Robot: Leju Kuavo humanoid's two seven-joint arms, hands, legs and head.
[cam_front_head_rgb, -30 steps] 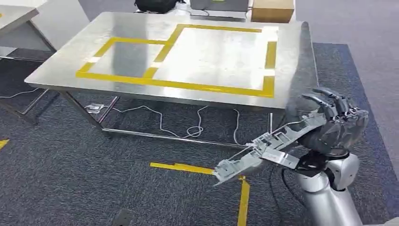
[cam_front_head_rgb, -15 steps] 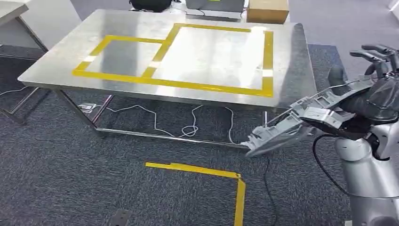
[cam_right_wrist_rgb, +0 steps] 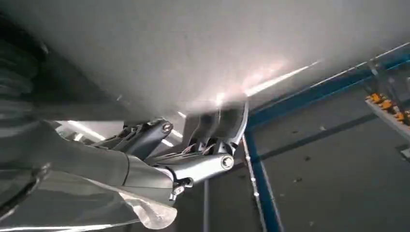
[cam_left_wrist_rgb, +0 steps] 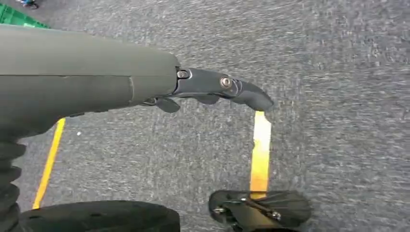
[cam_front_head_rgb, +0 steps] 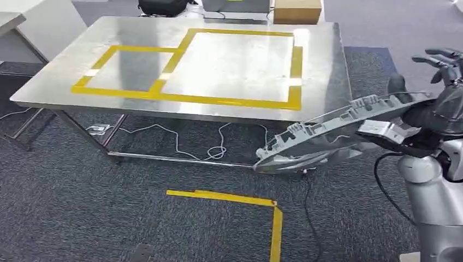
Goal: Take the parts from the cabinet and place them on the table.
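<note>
My right hand holds one end of a long grey ribbed part. The part reaches out level toward the left, its free end hanging over the carpet just before the front edge of the steel table. Yellow tape marks two rectangles on the tabletop. In the right wrist view the part's pale surface lies across the dark fingers. My left hand hangs above the carpet with its fingers stretched out and nothing in them.
Cables lie on the carpet under the table. A yellow tape corner marks the floor in front. A cardboard box and dark items stand beyond the table's far edge. Another table stands at far left.
The view has shifted as I turned a little to the right. My right hand has risen with the part, which now lies nearly level at tabletop height instead of pointing down.
</note>
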